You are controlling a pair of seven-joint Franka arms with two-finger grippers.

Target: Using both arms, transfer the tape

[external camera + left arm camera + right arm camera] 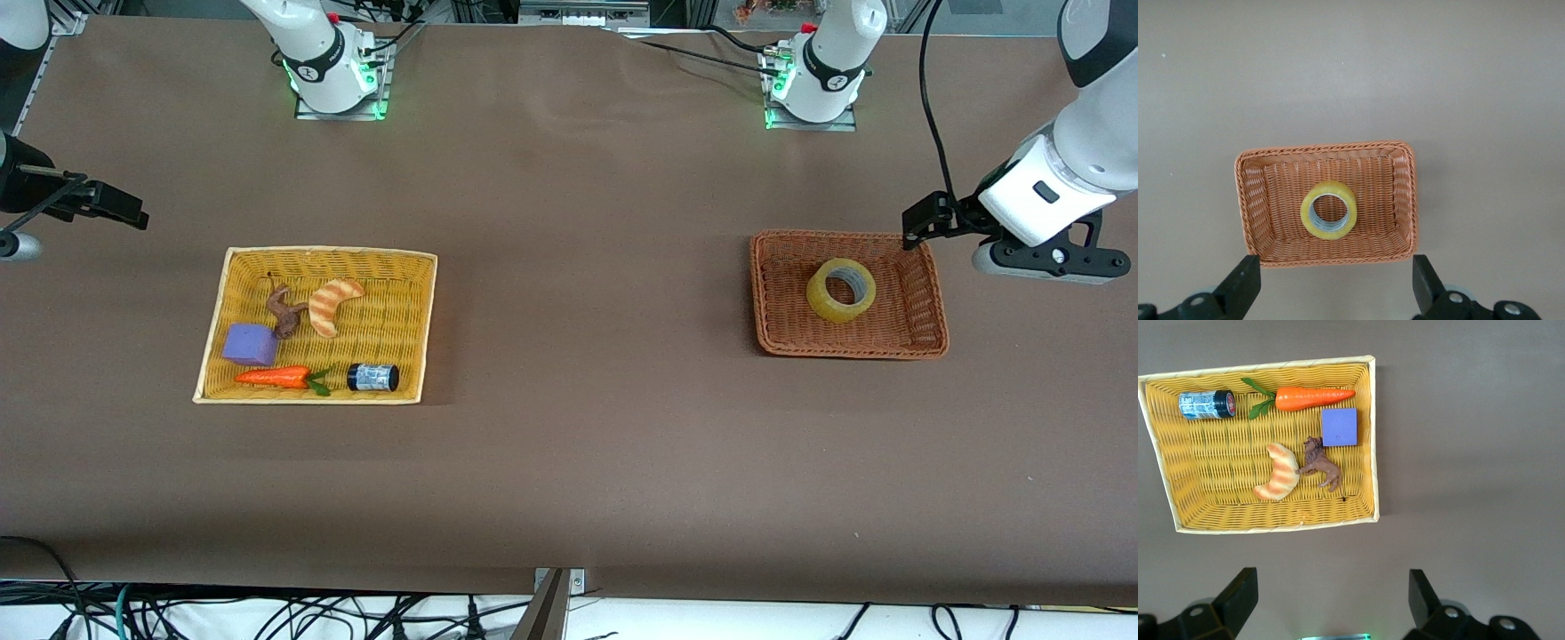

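Lettering is showing on one item only, the label of the black-and-blue cylinder (1206, 405), and I am not managing to read it in any view.

Baskets: I am counting two on the brown table (569, 444).
- Orange-brown basket (925, 293), toward the left arm's end of the table, is holding one item: the tape (841, 290), a single yellowish roll with a grey core, lying flat near the basket's middle.
- Yellow basket (418, 293), toward the right arm's end, is holding five items, one of each: a croissant toy (332, 305), a brown animal figure (284, 311) touching the croissant's outer curve, a purple block (249, 345), a toy carrot (277, 377) with green leaves, and the cylinder lying on its side just beside the leaves. Carrot and cylinder are lying nearer the front camera than the croissant and figure.

Grippers: two.
- Left gripper (1331, 283) is hanging over the table just beside the orange-brown basket, fingers spread wide and grasping nothing.
- Right gripper (1328, 600) is hanging over the table edge at the right arm's end, well apart from the yellow basket; I am seeing its fingers spread wide too, released.
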